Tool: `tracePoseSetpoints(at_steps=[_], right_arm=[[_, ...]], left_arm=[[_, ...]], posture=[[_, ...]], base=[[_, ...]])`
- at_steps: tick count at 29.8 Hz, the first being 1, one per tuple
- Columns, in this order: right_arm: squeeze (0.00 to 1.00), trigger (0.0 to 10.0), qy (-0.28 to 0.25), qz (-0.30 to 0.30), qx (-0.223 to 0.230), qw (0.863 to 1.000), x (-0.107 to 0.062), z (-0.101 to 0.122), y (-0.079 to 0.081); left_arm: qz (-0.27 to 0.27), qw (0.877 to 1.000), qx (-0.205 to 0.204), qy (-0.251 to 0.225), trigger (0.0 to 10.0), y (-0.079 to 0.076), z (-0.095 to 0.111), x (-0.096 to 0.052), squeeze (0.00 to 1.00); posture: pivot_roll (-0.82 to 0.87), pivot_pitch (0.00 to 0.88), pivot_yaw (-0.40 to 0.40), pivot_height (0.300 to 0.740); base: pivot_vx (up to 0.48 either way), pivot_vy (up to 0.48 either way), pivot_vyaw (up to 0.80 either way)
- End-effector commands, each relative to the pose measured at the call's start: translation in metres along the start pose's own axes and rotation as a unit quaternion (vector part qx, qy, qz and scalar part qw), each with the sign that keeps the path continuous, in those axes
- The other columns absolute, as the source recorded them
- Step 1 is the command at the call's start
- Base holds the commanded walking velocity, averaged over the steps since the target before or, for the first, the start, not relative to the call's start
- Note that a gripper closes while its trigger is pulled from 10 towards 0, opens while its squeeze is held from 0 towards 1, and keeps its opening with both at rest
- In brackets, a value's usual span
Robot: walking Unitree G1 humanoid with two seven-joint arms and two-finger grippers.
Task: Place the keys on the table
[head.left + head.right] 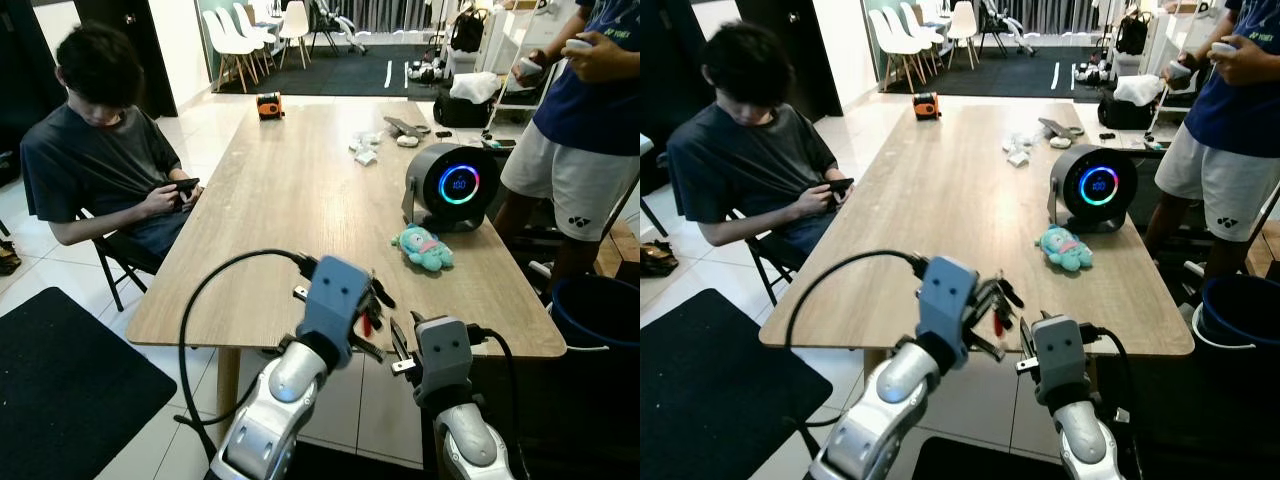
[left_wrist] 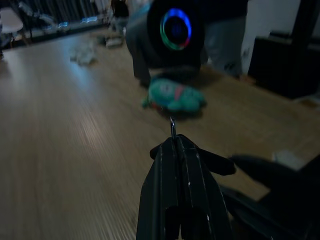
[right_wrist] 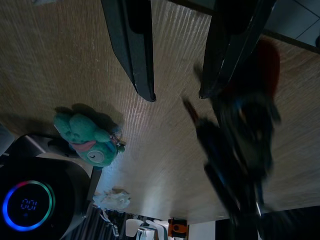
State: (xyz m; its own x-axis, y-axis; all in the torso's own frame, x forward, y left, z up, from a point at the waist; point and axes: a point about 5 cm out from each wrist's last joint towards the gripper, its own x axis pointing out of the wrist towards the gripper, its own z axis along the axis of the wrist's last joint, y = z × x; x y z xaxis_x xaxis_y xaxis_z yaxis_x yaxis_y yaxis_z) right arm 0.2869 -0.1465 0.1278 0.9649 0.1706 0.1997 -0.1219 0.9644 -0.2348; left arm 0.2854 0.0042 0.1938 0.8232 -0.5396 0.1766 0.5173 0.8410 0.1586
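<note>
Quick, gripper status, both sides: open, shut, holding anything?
Left gripper: shut on the keys, over the near edge of the table.
Right gripper: open, holding nothing, beside the left one.

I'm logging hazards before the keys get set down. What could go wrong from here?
1. The left gripper holds the keys right over the near edge of the table; released here, they might slip to the floor.
2. The right gripper hovers open close beside it, so the two could knock together.
3. Reaching further risks nudging the teal plush toy.
</note>
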Motion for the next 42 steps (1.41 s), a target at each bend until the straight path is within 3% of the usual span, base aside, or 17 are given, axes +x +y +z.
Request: tracePoseSetpoints(at_steps=[1,5,8,12,15,16,18,20,25,30,35,36,38,39,42], right_arm=[[0.00,10.0,0.009,-0.001,0.003,1.000,-0.002,-0.004,0.001],[0.00,10.0,0.009,-0.001,0.003,1.000,-0.002,-0.004,0.002],[0.00,10.0,0.010,0.000,0.004,1.000,-0.002,-0.005,0.003],[0.00,10.0,0.010,-0.001,0.005,1.000,-0.003,-0.005,0.004],[0.00,10.0,0.011,-0.003,0.006,1.000,-0.003,-0.005,0.004],[0.00,10.0,0.011,-0.003,0.006,1.000,-0.003,-0.005,0.004],[0.00,10.0,0.011,-0.002,0.006,1.000,-0.003,-0.006,0.004],[0.00,10.0,0.011,-0.001,0.007,1.000,-0.003,-0.006,0.005],[0.00,10.0,0.010,-0.001,0.007,1.000,-0.002,-0.005,0.005],[0.00,10.0,0.008,0.000,0.006,1.000,-0.002,-0.005,0.004],[0.00,10.0,0.006,-0.001,0.005,1.000,0.001,-0.004,0.003],[0.00,10.0,0.005,-0.001,0.005,1.000,0.002,-0.003,0.002],[0.00,10.0,0.005,-0.001,0.005,1.000,0.002,-0.003,0.002],[0.00,10.0,0.004,-0.001,0.004,1.000,0.003,-0.003,0.002],[0.00,10.0,0.003,-0.001,0.002,1.000,0.003,-0.003,0.001]], left_arm=[[-0.004,1.000,0.006,0.001,10.0,-0.008,0.000,0.004,0.00],[-0.006,1.000,0.010,0.008,10.0,-0.012,-0.003,0.007,0.00],[0.006,0.999,0.022,0.036,10.0,-0.013,-0.008,0.017,0.00],[0.036,0.997,0.017,0.064,10.0,-0.001,-0.013,0.026,0.00],[0.073,0.994,0.008,0.083,10.0,0.022,-0.018,0.030,0.00],[0.073,0.994,0.008,0.083,10.0,0.022,-0.018,0.030,0.00],[0.112,0.988,0.001,0.104,10.0,0.055,-0.026,0.030,0.00],[0.133,0.984,-0.006,0.115,10.0,0.076,-0.031,0.029,0.00],[0.143,0.983,-0.019,0.118,10.0,0.096,-0.034,0.022,0.00],[0.122,0.986,-0.027,0.107,10.0,0.097,-0.033,0.014,0.00],[0.099,0.990,-0.031,0.100,10.0,0.087,-0.033,0.013,0.00],[0.094,0.990,-0.031,0.100,10.0,0.085,-0.034,0.014,0.05],[0.093,0.990,-0.031,0.099,10.0,0.085,-0.035,0.014,0.05],[0.093,0.990,-0.032,0.096,10.0,0.084,-0.034,0.013,1.00],[0.093,0.991,-0.045,0.081,10.0,0.084,-0.030,0.010,1.00]], posture=[[-0.03,0.160,0.067,0.740],[-0.03,0.161,0.068,0.740],[-0.03,0.163,0.073,0.740],[-0.03,0.164,0.077,0.740],[-0.03,0.167,0.076,0.740],[-0.03,0.167,0.076,0.740],[-0.03,0.169,0.073,0.740],[-0.03,0.168,0.072,0.740],[-0.03,0.168,0.072,0.740],[-0.03,0.165,0.068,0.740],[-0.02,0.161,0.065,0.740],[-0.02,0.159,0.063,0.740],[-0.02,0.159,0.063,0.740],[-0.03,0.156,0.061,0.740],[-0.03,0.154,0.060,0.740]], base=[[0.000,0.000,0.00],[0.000,0.000,0.00],[0.000,0.000,0.00],[0.000,0.000,0.00],[0.000,0.000,0.00],[0.000,0.000,0.00],[0.000,0.000,0.00],[0.000,0.000,0.00],[0.000,0.000,0.00],[0.000,0.000,0.00],[0.000,0.000,0.00],[0.000,0.000,0.00],[0.000,0.000,0.00],[0.000,0.000,0.00],[0.000,0.000,0.00]])
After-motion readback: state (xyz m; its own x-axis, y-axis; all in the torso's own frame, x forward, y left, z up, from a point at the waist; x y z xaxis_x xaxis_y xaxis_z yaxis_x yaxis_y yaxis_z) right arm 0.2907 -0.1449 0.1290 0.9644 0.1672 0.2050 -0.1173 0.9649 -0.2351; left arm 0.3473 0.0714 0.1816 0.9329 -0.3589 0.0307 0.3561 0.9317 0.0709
